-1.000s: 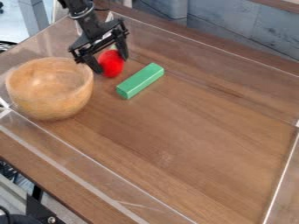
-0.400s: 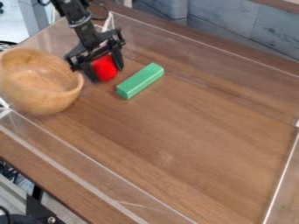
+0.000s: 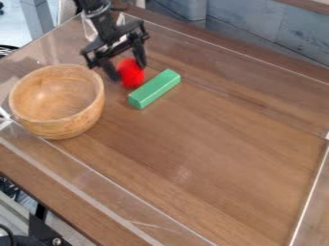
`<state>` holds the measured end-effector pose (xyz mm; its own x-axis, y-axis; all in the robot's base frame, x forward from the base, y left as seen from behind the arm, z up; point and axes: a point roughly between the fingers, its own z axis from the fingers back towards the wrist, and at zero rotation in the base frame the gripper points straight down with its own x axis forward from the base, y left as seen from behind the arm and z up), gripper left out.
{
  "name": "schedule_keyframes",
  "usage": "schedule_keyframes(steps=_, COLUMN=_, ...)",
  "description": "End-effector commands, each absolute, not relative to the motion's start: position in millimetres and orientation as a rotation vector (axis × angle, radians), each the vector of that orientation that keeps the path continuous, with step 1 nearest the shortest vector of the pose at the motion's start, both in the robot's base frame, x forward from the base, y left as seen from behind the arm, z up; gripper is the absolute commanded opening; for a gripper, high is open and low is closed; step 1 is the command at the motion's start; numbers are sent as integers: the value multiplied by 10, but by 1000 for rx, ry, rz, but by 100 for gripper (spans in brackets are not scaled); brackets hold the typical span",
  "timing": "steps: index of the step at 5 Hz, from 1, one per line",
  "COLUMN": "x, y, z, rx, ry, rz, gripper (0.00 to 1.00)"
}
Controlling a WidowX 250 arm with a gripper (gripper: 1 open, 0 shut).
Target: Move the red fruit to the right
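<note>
The red fruit [image 3: 129,71], small and bright red, is at the back left of the wooden table, just left of the far end of the green block [image 3: 153,88]. My gripper [image 3: 118,60] comes down on it from above, its dark fingers closed in on either side. The fruit sits between the fingertips and looks slightly lifted off the wood. The fingers hide only a bit of its sides.
A wooden bowl [image 3: 54,99] stands at the left, close to the gripper. A clear low wall [image 3: 77,183] rims the table along the front and sides. Bare wood stretches to the right of the green block.
The fingers have closed in on the red fruit. Gripper and fruit have shifted a little right and up, toward the green block.
</note>
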<state>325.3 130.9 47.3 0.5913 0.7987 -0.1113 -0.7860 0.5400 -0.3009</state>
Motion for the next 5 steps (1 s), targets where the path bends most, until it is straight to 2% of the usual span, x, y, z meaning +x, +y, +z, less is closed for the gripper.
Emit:
schedule_keyframes(steps=1, x=3431, y=1372, z=584, rx=-332, ry=-103, rz=877, gripper=0)
schedule_keyframes(steps=2, x=3433, y=1177, z=784, rx=-379, ry=-116, rz=835, gripper=0)
schedule_keyframes(steps=3, x=3512, y=902, z=909, rx=-409, ry=-128, rz=796, gripper=0)
schedule_keyframes(steps=4, x=3586, y=613, z=939, rx=-424, ry=-131, rz=760, gripper=0)
schedule_keyframes(steps=5, x=3723, y=298, z=877, rx=-417, ry=-124, rz=680, gripper=0)
